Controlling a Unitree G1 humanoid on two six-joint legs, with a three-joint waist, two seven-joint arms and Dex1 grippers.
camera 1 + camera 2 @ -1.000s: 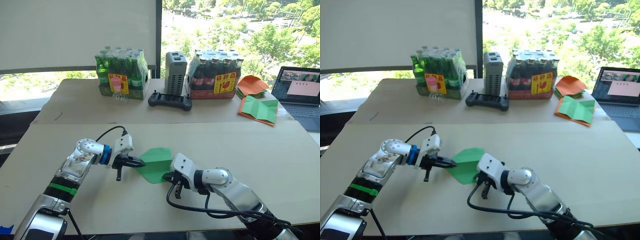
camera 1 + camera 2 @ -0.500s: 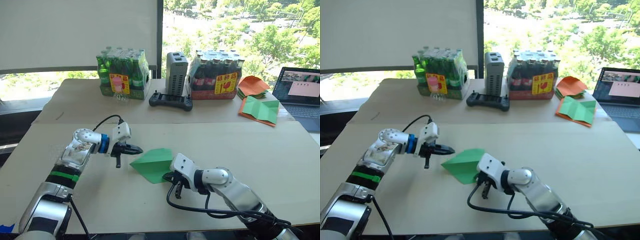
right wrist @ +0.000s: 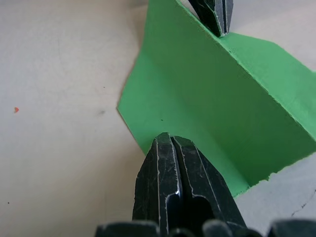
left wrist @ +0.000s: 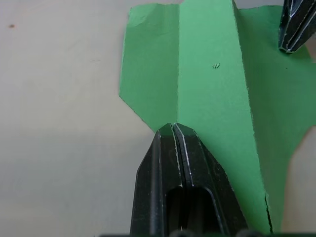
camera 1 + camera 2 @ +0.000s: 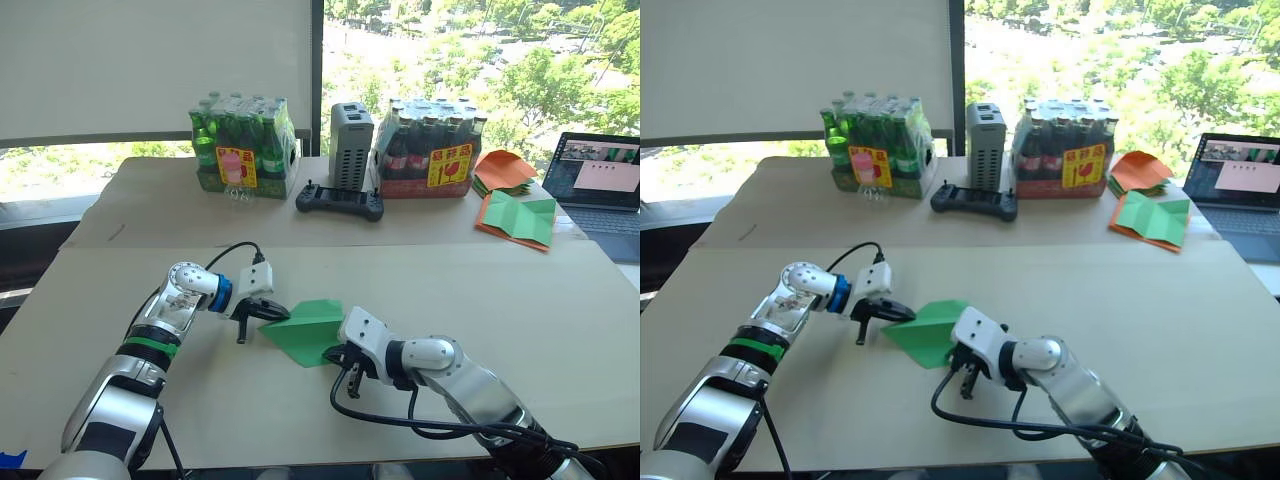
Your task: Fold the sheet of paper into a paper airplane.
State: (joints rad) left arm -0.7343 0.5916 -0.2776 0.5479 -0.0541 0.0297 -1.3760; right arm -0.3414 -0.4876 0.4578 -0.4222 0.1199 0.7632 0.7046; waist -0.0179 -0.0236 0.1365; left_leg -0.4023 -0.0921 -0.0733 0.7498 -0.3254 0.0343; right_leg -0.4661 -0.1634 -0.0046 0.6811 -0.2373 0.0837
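The sheet of paper (image 5: 308, 331) lies near the middle of the frame, a little below centre, on the light bench (image 5: 560, 310), and it is already partly folded: it has a pointed end toward the left of the frame and a raised ridge along its length, so it looks like a rough dart, not a flat sheet. In the left wrist view I see several long creases and one flap that stands up from the rest, and the far edge is a bit uneven. The left gripper (image 5: 270, 312) is at the left point of the paper; its fingers are pressed together, and the tips seem to rest on the paper's edge, but I cannot tell if they pinch a layer or only press it down. The right gripper (image 5: 343, 353) is at the lower right edge of the paper, also with its fingers closed together, touching or just beside the edge. My judgement is that the first folds are done and the nose is formed, while the wings are not yet clearly folded down and the body is not flattened, so the task is perhaps past the half. At the upper right of the frame lie a green sheet with orange edges (image 5: 520, 218) and a stack of orange papers (image 5: 503, 170), well apart from the work.
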